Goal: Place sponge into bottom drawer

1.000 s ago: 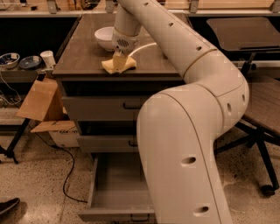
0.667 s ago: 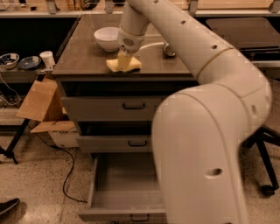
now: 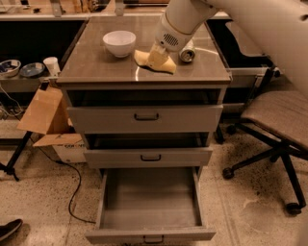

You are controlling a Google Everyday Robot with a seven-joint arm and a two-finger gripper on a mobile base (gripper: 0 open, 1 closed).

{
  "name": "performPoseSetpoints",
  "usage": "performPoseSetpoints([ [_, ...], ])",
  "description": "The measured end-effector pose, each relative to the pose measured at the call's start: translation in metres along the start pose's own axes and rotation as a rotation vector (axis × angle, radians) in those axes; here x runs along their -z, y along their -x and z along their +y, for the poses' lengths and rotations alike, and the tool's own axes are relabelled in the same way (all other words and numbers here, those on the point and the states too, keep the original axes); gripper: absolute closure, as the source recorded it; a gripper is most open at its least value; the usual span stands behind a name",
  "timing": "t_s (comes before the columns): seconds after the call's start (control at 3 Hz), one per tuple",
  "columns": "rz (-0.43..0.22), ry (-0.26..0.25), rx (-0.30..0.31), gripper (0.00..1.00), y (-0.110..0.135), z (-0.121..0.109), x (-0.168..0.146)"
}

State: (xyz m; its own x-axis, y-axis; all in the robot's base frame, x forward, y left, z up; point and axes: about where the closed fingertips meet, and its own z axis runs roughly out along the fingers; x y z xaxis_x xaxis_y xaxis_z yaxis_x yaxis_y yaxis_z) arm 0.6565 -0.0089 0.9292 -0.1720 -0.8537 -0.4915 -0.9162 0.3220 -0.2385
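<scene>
Cardboard, a tan open box [image 3: 42, 111], leans against the left side of a grey metal cabinet [image 3: 144, 78]. Above the box, on a low shelf at the far left, stand two small dishes [image 3: 9, 67] and a white cup [image 3: 50, 65]. A dark cable [image 3: 72, 192] loops over the speckled floor below, and the toe of a dark shoe [image 3: 9, 229] shows in the bottom left corner.

On the cabinet's top, toward the left, sits a white bowl [image 3: 119, 42]. Just right of it, near the middle of the top, hangs the sponge [image 3: 169, 67], pale yellow, lifted off the surface and apart from the bowl. The gripper [image 3: 159, 58] is raised, with the sponge in it, at the end of a white arm [image 3: 231, 14] that comes in from the upper right. It is clenched on the sponge. Just beside the gripper's right side lies a crushed silver can [image 3: 186, 54].

Below the top, the two upper drawers [image 3: 144, 120] each stand slightly ajar. The bottom drawer [image 3: 149, 202] is pulled well out toward the camera, its grey inside showing, its small dark handle at the lower edge.

At the right stands an office chair [image 3: 279, 113] with a brown seat and black wheeled legs, apart from the cabinet.
</scene>
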Motion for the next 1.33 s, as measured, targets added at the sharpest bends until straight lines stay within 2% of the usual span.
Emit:
performPoseSetpoints([
  [0.33,-0.05,-0.043,-0.018,1.0,-0.017,0.04,0.028],
  [0.67,-0.036,0.064,0.002,1.0,-0.045,0.097,-0.008],
  [1.0,-0.016,0.249,0.028,1.0,-0.072,0.148,-0.096],
  [1.33,-0.008,0.351,0.009,1.0,-0.084,0.168,-0.156],
])
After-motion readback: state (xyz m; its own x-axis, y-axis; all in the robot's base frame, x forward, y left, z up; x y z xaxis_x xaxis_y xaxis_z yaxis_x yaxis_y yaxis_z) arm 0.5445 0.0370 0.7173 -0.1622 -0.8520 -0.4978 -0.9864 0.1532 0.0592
